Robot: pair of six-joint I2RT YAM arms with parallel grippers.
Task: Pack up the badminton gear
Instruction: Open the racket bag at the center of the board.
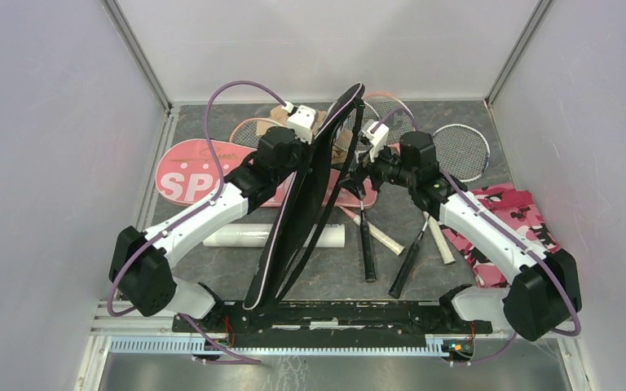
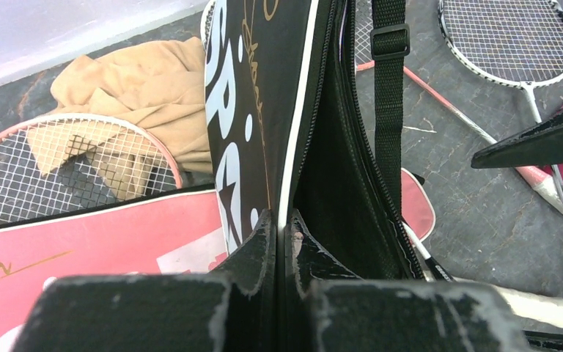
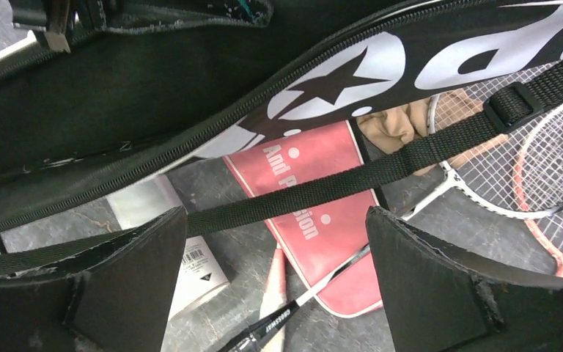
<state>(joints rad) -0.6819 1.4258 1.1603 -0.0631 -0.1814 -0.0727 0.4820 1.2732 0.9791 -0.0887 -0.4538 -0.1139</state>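
Note:
The black racket cover (image 1: 293,220) stands on its long edge, tilted, with its zip open (image 2: 253,110). My left gripper (image 1: 314,151) is shut on its white-piped rim (image 2: 284,220). To the cover's right, my right gripper (image 1: 357,175) stands open beside it (image 3: 276,213), and the cover's black strap (image 3: 381,172) runs across above the gap between its fingers without being held. A pink cover (image 1: 191,175) lies flat at the back left. The long white tube (image 1: 244,236) lies in front of it. Rackets lie at the back and right, one of them white-framed (image 1: 465,151).
A tan cloth (image 2: 146,81) lies at the back under a pink-framed racket (image 2: 59,169). At the right edge is a pink camouflage cloth (image 1: 505,220). Two dark racket handles (image 1: 367,244) point toward the near rail. Grey walls close in both sides and the back.

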